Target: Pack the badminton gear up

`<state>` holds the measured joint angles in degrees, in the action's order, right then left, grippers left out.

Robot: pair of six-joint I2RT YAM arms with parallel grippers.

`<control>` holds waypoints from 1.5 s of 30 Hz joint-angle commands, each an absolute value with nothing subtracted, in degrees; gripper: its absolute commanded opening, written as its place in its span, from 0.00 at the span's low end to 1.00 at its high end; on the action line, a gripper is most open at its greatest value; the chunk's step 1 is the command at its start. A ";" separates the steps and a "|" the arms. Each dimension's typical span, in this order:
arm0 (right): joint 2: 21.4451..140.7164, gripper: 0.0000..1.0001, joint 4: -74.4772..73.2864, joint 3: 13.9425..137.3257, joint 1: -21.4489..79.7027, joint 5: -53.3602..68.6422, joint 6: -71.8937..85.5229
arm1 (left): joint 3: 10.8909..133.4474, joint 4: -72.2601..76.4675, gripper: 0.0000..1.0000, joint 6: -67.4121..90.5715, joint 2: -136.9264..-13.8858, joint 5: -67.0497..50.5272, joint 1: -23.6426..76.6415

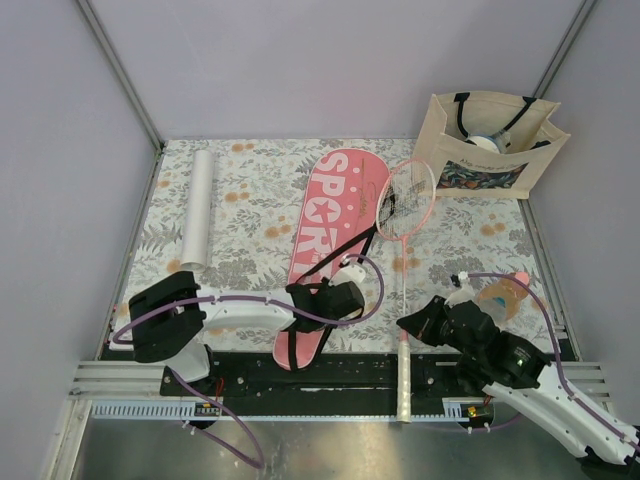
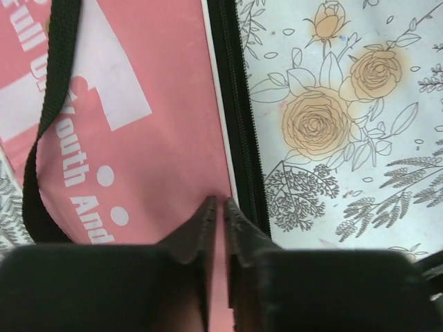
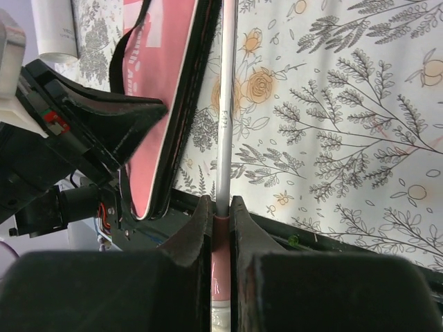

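Opening the cover looks like the step in hand.

- Bench (image 1: 250, 190): floral cloth on top.
- Racket cover (image 1: 335, 210): lies down the middle, lettered face up, near end at the front edge.
- Tote bag (image 1: 490, 145): stands at the far right corner, not part of this job.
- Racket (image 1: 405, 200): head just beside the cover's far right edge, shaft running straight toward the front, handle over the black rail (image 1: 300, 385). I can't see a second racket.
- Tube (image 1: 197, 205): far left, well apart from the rest.
- Left gripper (image 2: 220, 204): over the cover's near end, jaws closed to a thin slit at the pink edge beside the zipper (image 2: 239, 117). It looks like they pinch the top layer, but I'm not certain.
- Right gripper (image 3: 220, 204): jaws shut on the racket where shaft meets handle.

Next, my read: left lifts the flap to make a mouth, and right steers the racket in along the cover's axis. That needs the zipper undone, which I can't tell from here. Risk: the strap (image 2: 52, 104) snags the frame.
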<state>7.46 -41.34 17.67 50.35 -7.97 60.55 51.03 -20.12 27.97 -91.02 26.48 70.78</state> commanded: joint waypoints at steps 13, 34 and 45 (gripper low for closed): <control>3.34 0.00 -44.82 21.98 50.62 -12.48 63.28 | 52.56 -19.59 0.32 27.07 -84.73 21.53 66.35; 1.23 0.00 -45.79 20.57 50.63 -12.48 64.33 | 54.93 -26.98 0.01 30.23 -93.79 34.80 72.16; 6.59 0.00 -41.22 18.46 50.63 -9.67 67.32 | 53.35 -21.19 0.00 32.34 -84.74 23.74 65.05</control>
